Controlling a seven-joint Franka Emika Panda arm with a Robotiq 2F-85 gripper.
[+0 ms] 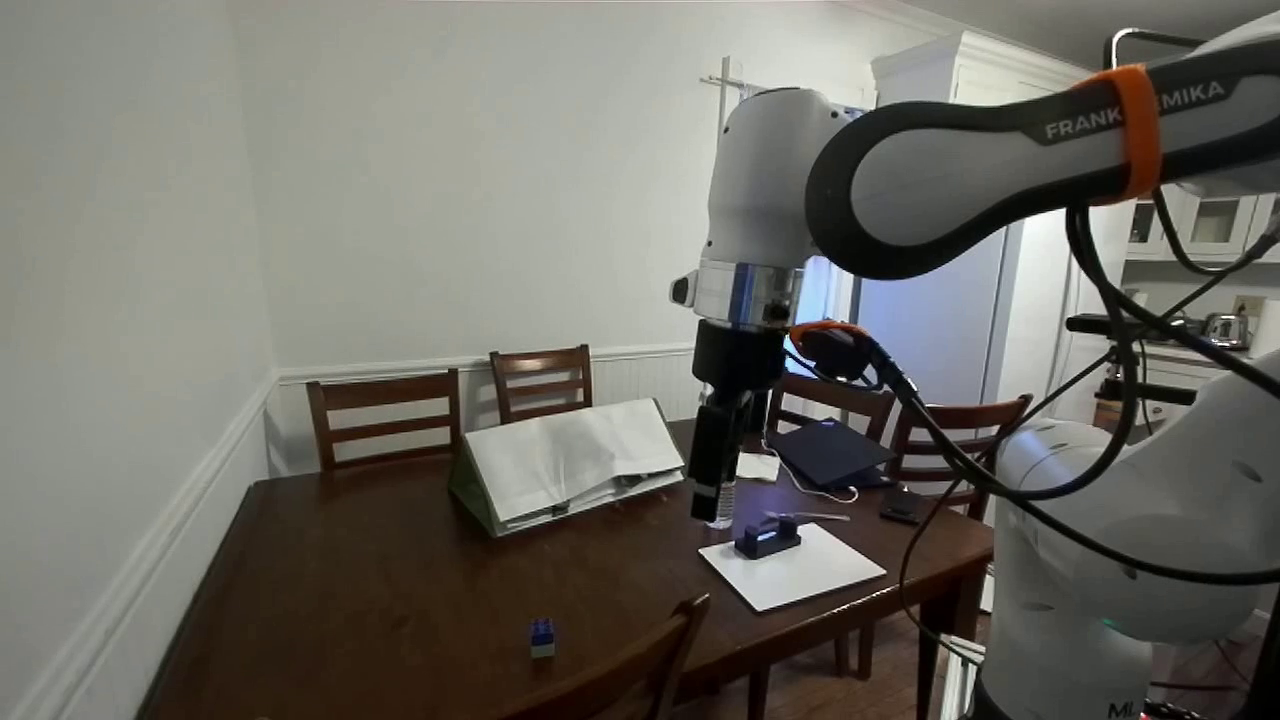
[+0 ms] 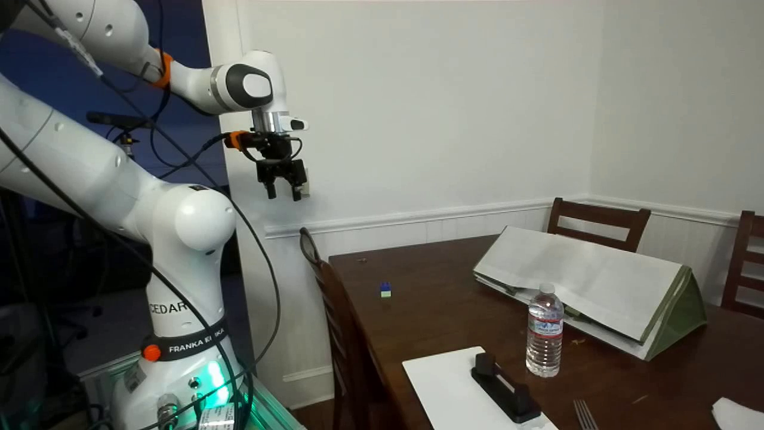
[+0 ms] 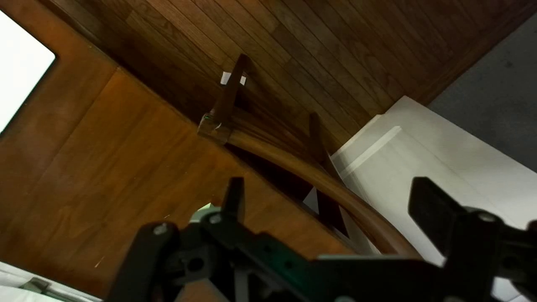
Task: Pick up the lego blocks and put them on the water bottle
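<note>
The arm holds its gripper, spread and empty, well apart from the water bottle, upright and bare on top. The Lego blocks sit well apart from the bottle; picking and placing apparently remain.

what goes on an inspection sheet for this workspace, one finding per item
Surface: wooden table, a few specks
Job's things: lego on the table, blue over pale; bottle upright, apart from the lego
Clutter: tented pad, white board under dark holder, fork, paper, likely laptop
Gripper: open, raised, nothing seen in it
Cables: black, along the arm; white cord on the table
Surroundings: wooden chairs, pale walls
</note>
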